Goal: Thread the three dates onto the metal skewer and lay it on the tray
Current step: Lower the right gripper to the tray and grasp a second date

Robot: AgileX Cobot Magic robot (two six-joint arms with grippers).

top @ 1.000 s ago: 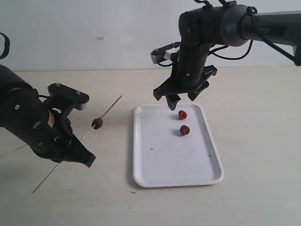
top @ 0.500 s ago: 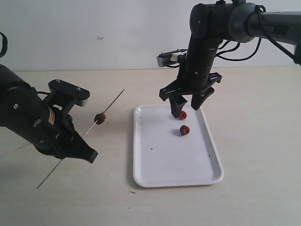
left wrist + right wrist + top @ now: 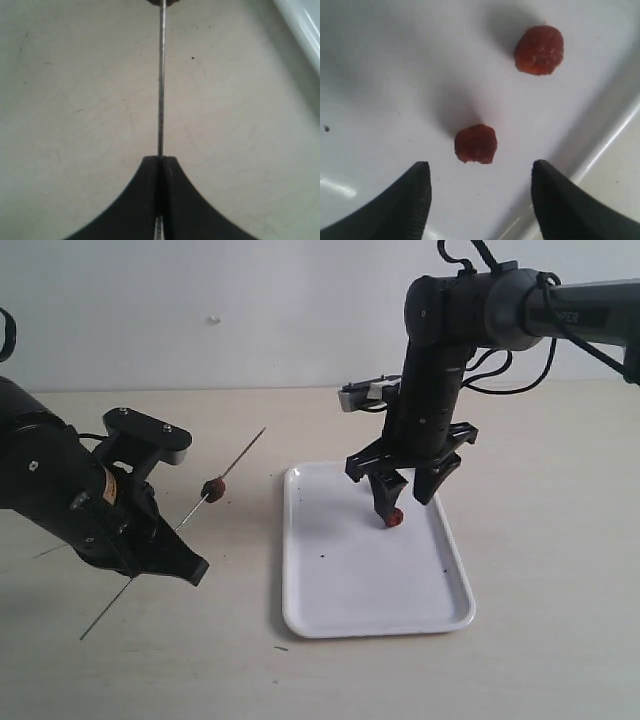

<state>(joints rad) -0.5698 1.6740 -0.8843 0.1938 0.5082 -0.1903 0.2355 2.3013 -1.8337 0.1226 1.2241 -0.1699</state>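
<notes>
My left gripper [image 3: 165, 545] is shut on the metal skewer [image 3: 235, 460], which slants up over the table left of the tray. One dark date [image 3: 212, 488] is threaded on it. In the left wrist view the skewer [image 3: 161, 80] runs straight out from the closed gripper [image 3: 160, 159]. My right gripper [image 3: 405, 505] hangs open, low over the white tray [image 3: 350, 590]. In the right wrist view one red date [image 3: 476, 144] lies just ahead of the open gripper [image 3: 480, 172] and a second date [image 3: 539, 50] lies farther off. The exterior view shows only one tray date [image 3: 395, 518].
The tray's rim [image 3: 605, 145] runs close beside one right finger [image 3: 560, 200]. An edge of the tray [image 3: 302, 25] shows in the left wrist view. The beige table [image 3: 540, 540] meets a white wall at the back.
My right gripper has come down and toward the camera over the two dates on the tray, still open. The left gripper with the skewer has lifted only slightly.
</notes>
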